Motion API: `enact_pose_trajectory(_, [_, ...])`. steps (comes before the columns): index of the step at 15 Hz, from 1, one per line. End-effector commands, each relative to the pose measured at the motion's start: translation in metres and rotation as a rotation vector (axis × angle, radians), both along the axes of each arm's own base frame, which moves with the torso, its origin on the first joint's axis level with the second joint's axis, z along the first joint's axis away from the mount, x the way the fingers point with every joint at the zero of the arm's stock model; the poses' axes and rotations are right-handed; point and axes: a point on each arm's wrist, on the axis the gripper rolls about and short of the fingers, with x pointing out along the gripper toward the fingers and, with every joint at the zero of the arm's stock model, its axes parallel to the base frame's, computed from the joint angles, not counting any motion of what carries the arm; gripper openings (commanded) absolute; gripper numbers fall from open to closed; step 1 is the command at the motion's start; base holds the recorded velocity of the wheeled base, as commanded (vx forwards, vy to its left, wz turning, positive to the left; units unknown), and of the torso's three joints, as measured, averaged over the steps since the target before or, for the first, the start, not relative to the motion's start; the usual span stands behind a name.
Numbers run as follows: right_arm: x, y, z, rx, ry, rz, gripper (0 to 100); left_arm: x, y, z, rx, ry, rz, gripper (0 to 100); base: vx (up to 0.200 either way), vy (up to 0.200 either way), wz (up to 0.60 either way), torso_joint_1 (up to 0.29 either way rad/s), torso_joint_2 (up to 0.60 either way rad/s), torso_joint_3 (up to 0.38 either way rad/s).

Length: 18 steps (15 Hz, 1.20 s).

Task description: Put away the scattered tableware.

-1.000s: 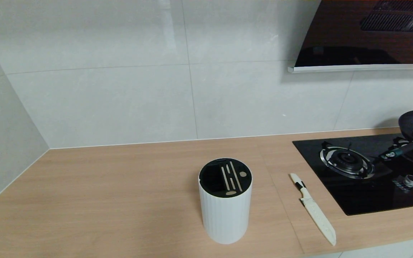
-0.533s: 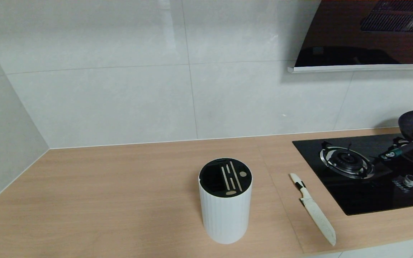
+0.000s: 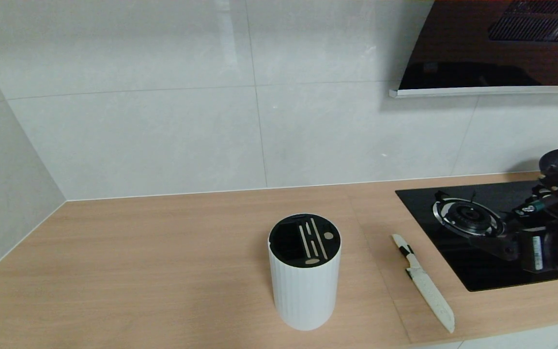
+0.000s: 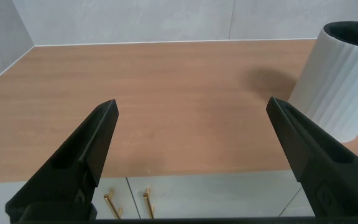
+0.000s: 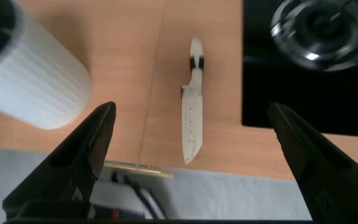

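2 finger pairs, both spread wide, nothing held. Knife flat on bench, framed between right fingers, not touching. White holder upright on bench, just outside left fingers.

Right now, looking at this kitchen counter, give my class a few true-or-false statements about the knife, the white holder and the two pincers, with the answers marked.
1. The knife lies flat on the counter, between the holder and the hob. True.
2. The knife stands in one of the holder's slots. False: it lies on the counter, apart from the holder.
3. The right pincer is shut on the knife. False: it is open above the knife and holds nothing.
4. The left pincer is open and holds nothing. True.
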Motion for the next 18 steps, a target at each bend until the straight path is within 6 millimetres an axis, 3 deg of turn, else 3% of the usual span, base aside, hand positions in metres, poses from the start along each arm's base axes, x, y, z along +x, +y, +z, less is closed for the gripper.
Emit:
enact_pose_trajectory(1, [0.061,0.012,-0.053,-0.035,0.2,0.019,100,0.0,0.0,0.0,0.0,0.0,0.0,100,0.0,0.0,0.0,0.0,0.0,0.0])
enact_pose_trajectory(6, [0.09,0.019,-0.107,-0.052,0.289,0.023,100,0.0,0.0,0.0,0.0,0.002,0.0,100,0.0,0.0,0.0,0.0,0.0,0.0])
enact_pose_trajectory(9, [0.113,0.024,-0.119,-0.053,0.238,0.018,100,0.0,0.0,0.0,0.0,0.002,0.0,100,0.0,0.0,0.0,0.0,0.0,0.0])
enact_pose_trajectory(11, [0.117,0.023,-0.126,-0.079,0.248,-0.012,100,0.0,0.0,0.0,0.0,0.0,0.0,100,0.0,0.0,0.0,0.0,0.0,0.0])
enact_pose_trajectory(18, [0.136,0.027,-0.178,-0.1,0.292,-0.016,100,0.0,0.0,0.0,0.003,0.0,-0.001,100,0.0,0.0,0.0,0.0,0.0,0.0])
